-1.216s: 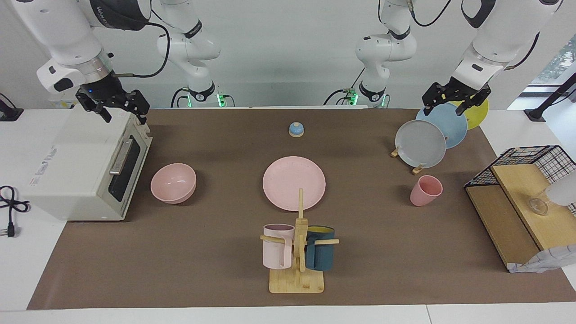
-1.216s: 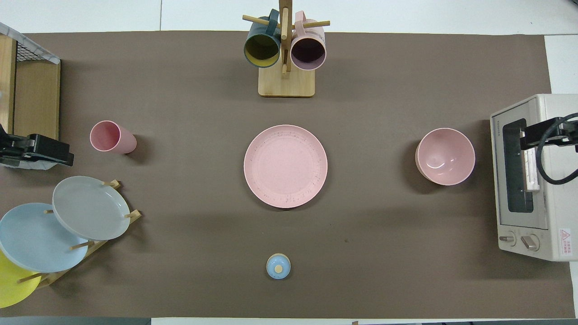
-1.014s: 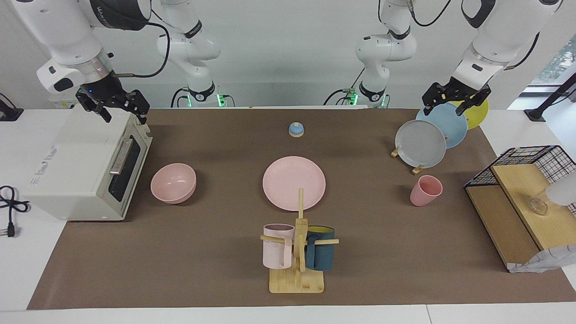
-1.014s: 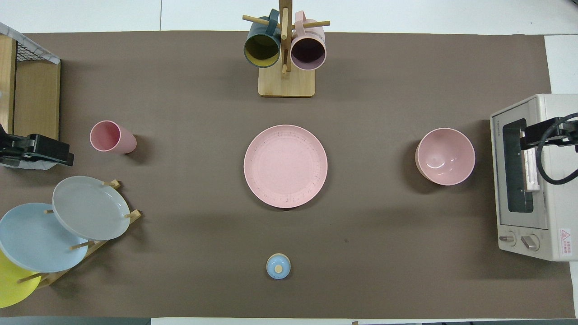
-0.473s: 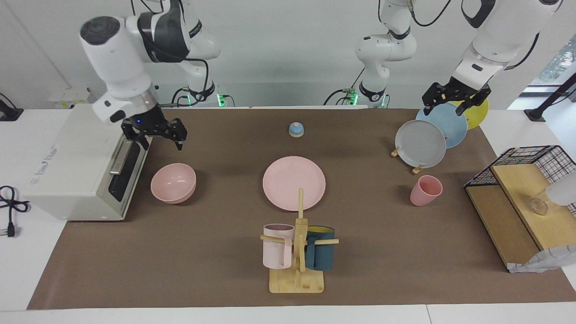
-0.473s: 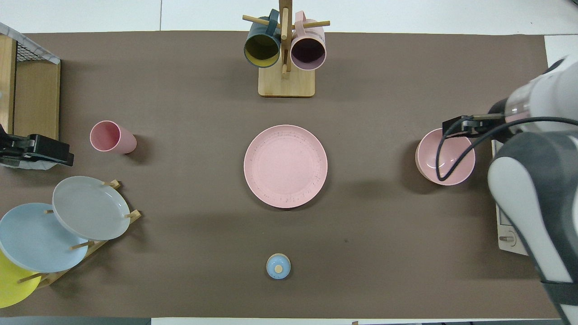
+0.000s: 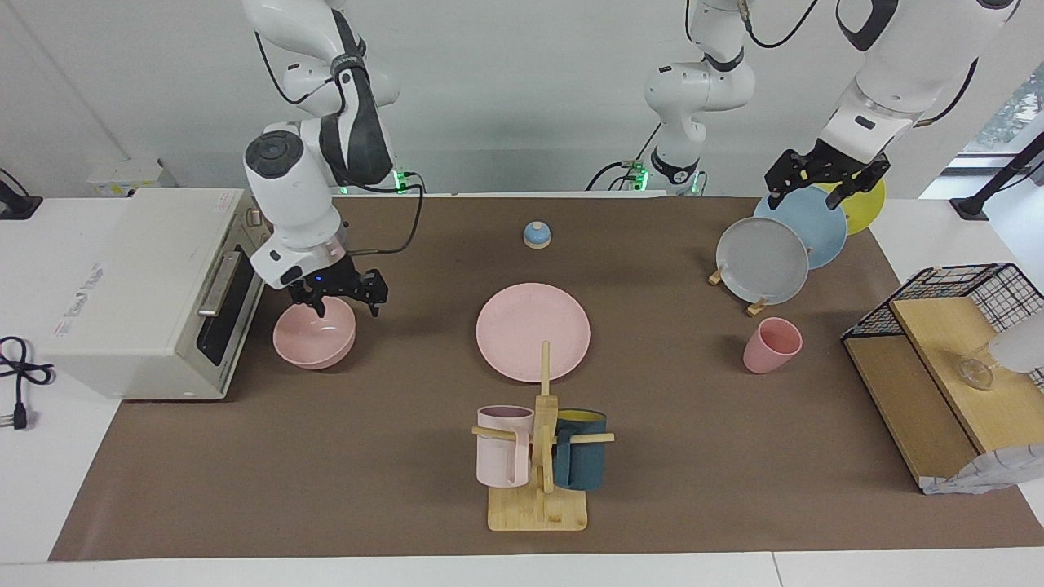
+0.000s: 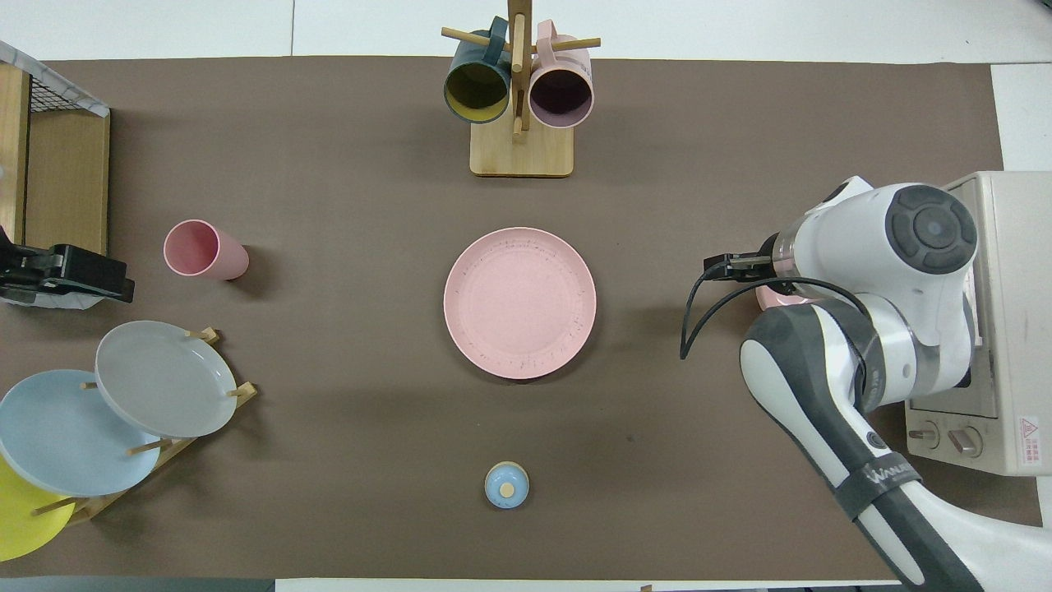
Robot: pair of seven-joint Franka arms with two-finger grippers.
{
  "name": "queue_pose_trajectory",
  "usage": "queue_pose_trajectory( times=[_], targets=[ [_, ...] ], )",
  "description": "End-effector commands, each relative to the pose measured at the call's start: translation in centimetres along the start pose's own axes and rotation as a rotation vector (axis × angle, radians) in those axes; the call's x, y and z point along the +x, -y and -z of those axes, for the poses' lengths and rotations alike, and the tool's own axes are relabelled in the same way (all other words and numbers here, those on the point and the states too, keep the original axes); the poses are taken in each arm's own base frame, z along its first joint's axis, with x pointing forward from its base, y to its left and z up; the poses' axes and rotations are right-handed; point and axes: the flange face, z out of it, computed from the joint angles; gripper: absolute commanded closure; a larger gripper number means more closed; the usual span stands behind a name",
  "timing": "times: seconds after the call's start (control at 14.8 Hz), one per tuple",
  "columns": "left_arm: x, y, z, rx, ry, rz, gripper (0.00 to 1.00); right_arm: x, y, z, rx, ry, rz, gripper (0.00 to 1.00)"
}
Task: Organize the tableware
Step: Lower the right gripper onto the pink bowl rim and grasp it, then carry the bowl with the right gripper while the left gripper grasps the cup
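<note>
Nothing's stacked yet, we reckon. With the plate (image 7: 533,331) as our landmark, the bowl (image 7: 313,336) sits toward the right arm's end of the desk (image 7: 326,456) and the cup (image 7: 771,345) toward the left arm's. The right gripper (image 7: 342,298) hangs over the bowl, fingers apart. The left gripper (image 7: 824,186) waits over the plate rack (image 7: 754,285), fingers apart too.

Brown-covered table (image 7: 342,456), pink bowl (image 7: 314,342), pink plate (image 7: 522,322), pink cup (image 7: 771,345), toaster oven (image 7: 139,293), mug stand (image 7: 537,507), plate rack (image 8: 177,448), blue bell (image 7: 537,235)
</note>
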Motion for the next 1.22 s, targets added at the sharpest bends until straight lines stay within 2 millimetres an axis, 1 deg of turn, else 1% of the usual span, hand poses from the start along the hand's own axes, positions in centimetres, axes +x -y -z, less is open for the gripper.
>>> queue_pose_trajectory(
  times=[0.0,0.07,0.14,0.2,0.27,0.34,0.41,0.47,0.54,0.61,0.68,0.74,0.81,0.88,0.95,1.01,1.08,1.15],
  targets=[
    [-0.9,0.3,0.2,0.02,0.002,0.008,0.0,-1.3,-0.9,-1.9,0.007,0.003,0.009,0.0],
    [-0.9,0.3,0.2,0.02,0.002,0.008,0.0,-1.4,-0.9,-2.1,0.003,0.009,0.016,0.0],
    [-0.9,0.3,0.2,0.02,0.002,0.008,0.0,-1.5,-1.0,-2.3,-0.004,0.015,0.03,0.06],
    [-0.9,0.3,0.2,0.02,0.002,0.008,0.0,-1.7,-1.2,-2.9,-0.007,0.03,0.04,0.12],
    [-0.9,0.3,0.2,0.02,0.002,0.008,0.0,-1.7,-1.6,-3.1,-0.009,0.033,0.047,0.19],
    [-0.9,0.3,0.2,0.02,0.002,0.008,0.0,-1.9,-2.3,-3.8,-0.01,0.041,0.058,0.28],
    [-0.9,0.3,0.2,0.02,0.002,0.008,0.0,-2.1,-2.7,-4.1,-0.012,0.047,0.076,0.4],
    [-0.9,0.3,0.2,0.02,0.002,0.008,0.0,-2.0,-3.2,-4.1,-0.014,0.048,0.084,0.47],
    [-0.9,0.2,0.2,0.02,0.002,0.007,0.0,-2.1,-3.4,-4.2,-0.024,0.05,0.099,0.57],
    [-0.9,0.1,0.2,0.021,0.002,0.005,0.0,-2.4,-3.4,-4.4,-0.029,0.055,0.105,0.64],
    [-1.0,0.1,0.1,0.021,0.004,0.005,0.0,-2.4,-3.3,-4.4,-0.032,0.056,0.108,0.68],
    [-0.9,0.1,0.2,0.021,0.002,0.007,0.0,-2.4,-3.3,-4.4,-0.033,0.056,0.11,0.77],
    [-0.9,0.1,0.2,0.021,0.001,0.007,0.0,-2.5,-3.3,-4.5,-0.042,0.064,0.121,0.98],
    [-0.9,0.0,0.2,0.021,0.002,0.009,0.0,-2.4,-2.7,-4.2,-0.049,0.065,0.136,1.0],
    [-0.9,0.0,0.2,0.021,-0.001,0.008,0.0,-2.3,-2.5,-4.0,-0.054,0.07,0.142,1.0],
    [-0.9,0.2,0.2,0.021,-0.002,0.01,0.0,-1.7,-1.8,-3.2,-0.054,0.072,0.144,1.0],
    [-0.9,0.2,0.2,0.021,-0.002,0.01,0.0,-1.1,-0.4,-2.3,-0.056,0.084,0.16,1.0],
    [-0.9,0.3,0.2,0.02,-0.002,0.013,0.0,-0.4,1.5,-1.3,-0.06,0.096,0.155,1.0]
  ],
)
